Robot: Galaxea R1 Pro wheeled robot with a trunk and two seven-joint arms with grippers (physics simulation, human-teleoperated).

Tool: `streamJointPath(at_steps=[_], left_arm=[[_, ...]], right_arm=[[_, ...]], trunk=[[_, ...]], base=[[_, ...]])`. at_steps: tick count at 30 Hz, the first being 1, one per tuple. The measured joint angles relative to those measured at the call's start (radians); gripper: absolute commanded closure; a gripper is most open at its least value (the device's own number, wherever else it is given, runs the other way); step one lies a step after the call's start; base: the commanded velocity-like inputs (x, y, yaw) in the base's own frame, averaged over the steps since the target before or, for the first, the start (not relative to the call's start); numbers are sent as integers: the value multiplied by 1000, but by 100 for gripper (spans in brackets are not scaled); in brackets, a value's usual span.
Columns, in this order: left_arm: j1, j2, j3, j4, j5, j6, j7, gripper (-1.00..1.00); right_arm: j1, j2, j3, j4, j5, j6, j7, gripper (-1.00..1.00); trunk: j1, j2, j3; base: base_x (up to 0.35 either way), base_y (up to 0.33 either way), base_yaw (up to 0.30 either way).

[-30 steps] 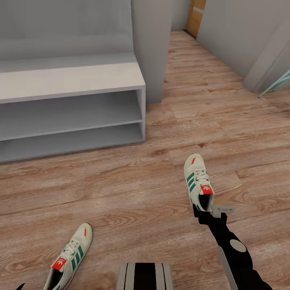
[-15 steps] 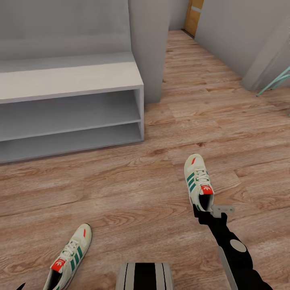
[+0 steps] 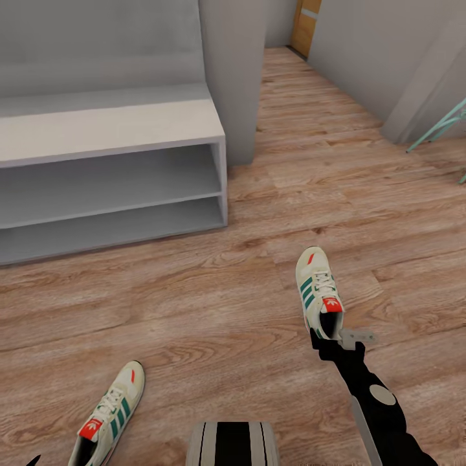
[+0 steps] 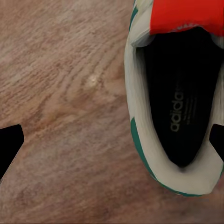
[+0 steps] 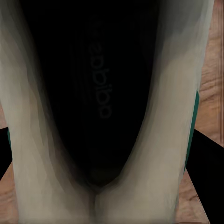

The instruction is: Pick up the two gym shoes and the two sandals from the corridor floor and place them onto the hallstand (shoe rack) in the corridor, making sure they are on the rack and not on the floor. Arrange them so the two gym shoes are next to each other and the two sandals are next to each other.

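Home corridor: plank floor (image 3: 194, 304), grey shoe rack (image 3: 116, 129), wooden door (image 3: 304, 26) at far end.

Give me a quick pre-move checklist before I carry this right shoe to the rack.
1. Right gripper at the right gym shoe's heel: ok.
2. Grip closed firmly: cannot tell.
3. Shoe lifted off the corridor floor: cannot tell.
4. Hallstand top and shelves free: ok.
5. Left gripper open above the left gym shoe: ok, one finger over floor, the other over the side of the heel.
6. Sandals located: not ok.
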Motion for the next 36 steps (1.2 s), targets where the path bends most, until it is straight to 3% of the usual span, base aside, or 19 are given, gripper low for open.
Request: streamJointPath(at_steps=[19,26,36], left_arm=[[0,-3,-3,0,-2,1,0,-100],[0,-3,-6,1,-5,1,-1,-100],[0,-4,-42,1,-7,0,-6,-100]], right_arm=[[0,0,0,0,0,0,0,100],[0,0,0,0,0,0,0,100],[0,0,0,0,0,0,0,100]], trunk=[[0,0,-1],[3,-2,-30],[3,-2,-39]], base=[[0,0,-44],[0,0,0],[0,0,0]])
